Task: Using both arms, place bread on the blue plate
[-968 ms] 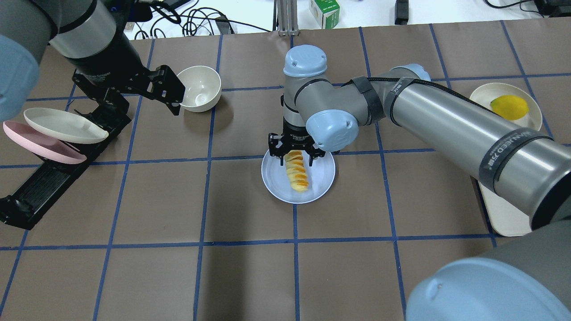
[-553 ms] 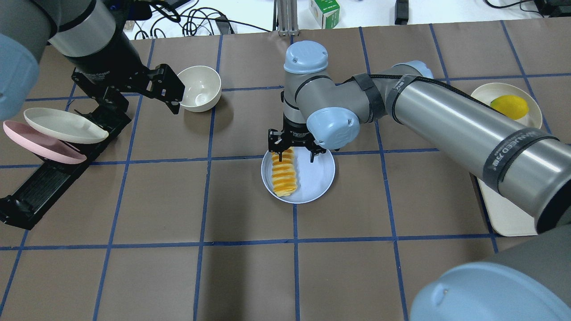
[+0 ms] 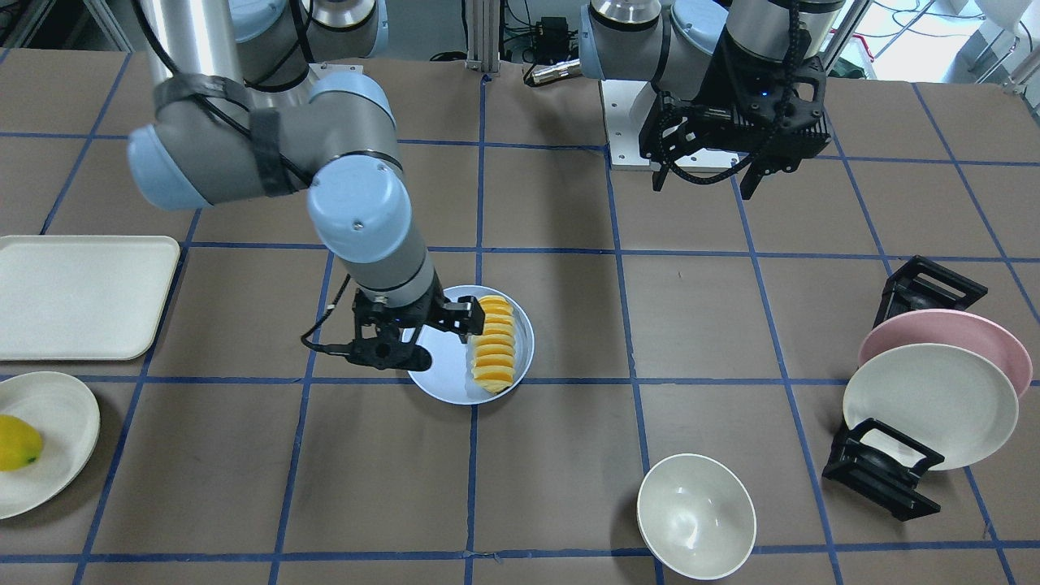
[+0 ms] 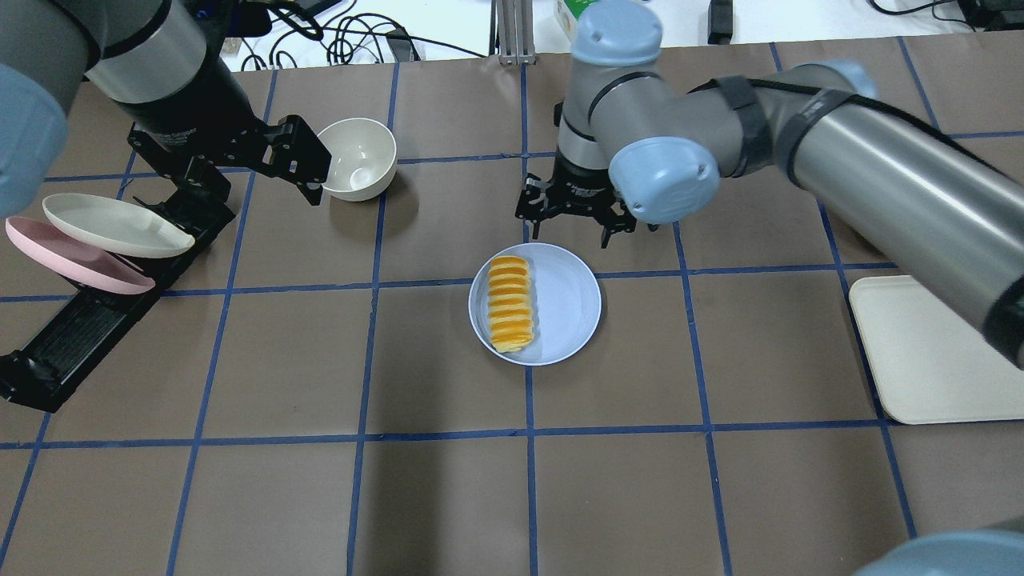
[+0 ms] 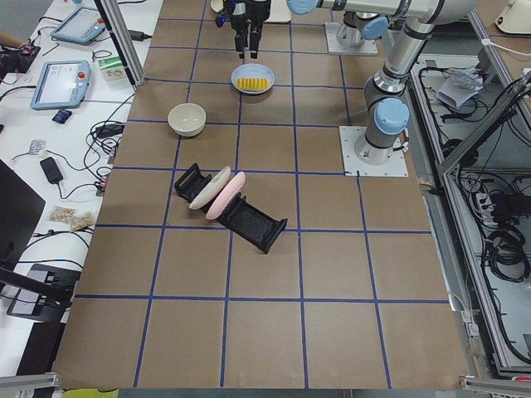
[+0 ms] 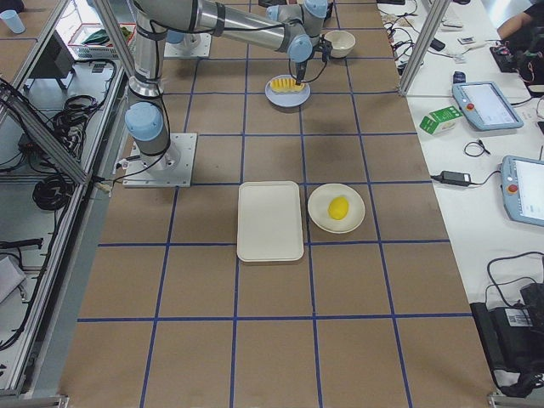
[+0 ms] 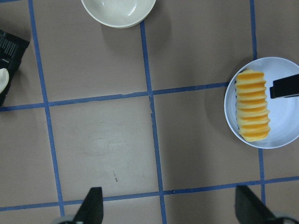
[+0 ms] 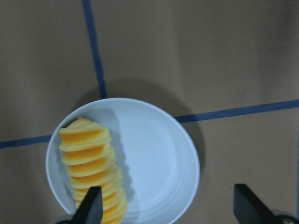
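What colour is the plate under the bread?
Pale blue plate, clearest in the right wrist view.

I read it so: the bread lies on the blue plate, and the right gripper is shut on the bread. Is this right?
Not entirely. The bread does lie on the blue plate, but the right gripper is open and apart from the bread, holding nothing. The overhead exterior view shows this.

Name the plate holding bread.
The round pale-blue plate mid-table; the ridged orange loaf lies on it. The pink plate and cream plate lean racked.
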Robot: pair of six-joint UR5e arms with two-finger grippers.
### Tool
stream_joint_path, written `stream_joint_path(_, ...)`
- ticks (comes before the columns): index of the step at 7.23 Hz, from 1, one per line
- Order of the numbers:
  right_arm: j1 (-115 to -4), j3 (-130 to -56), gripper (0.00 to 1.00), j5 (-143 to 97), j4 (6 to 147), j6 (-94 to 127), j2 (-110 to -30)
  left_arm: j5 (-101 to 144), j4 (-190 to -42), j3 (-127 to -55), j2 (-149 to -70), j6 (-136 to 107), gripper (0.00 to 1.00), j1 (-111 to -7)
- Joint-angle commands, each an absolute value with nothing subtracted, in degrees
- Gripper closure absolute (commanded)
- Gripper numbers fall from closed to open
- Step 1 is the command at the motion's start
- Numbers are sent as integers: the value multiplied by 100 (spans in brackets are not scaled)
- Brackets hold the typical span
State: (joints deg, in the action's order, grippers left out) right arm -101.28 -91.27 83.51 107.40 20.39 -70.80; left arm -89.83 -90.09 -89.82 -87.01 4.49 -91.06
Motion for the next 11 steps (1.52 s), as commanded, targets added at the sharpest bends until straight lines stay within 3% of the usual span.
stream_joint_path(1, -9320, -9036, 0, 8701, 10040, 1243, -7845, -8982, -9009, -8982, -8701, 440, 0, -9105)
stream_joint_path(4, -8983, -9026, 0, 8710, 9371, 636, -8778, -8983, -9009, -8982, -8701, 439, 0, -9105)
stream_joint_path(11, -8991, -9123, 0, 8798, 9097, 580, -8983, -8991, -8930, -8982, -8736, 440, 0, -9105)
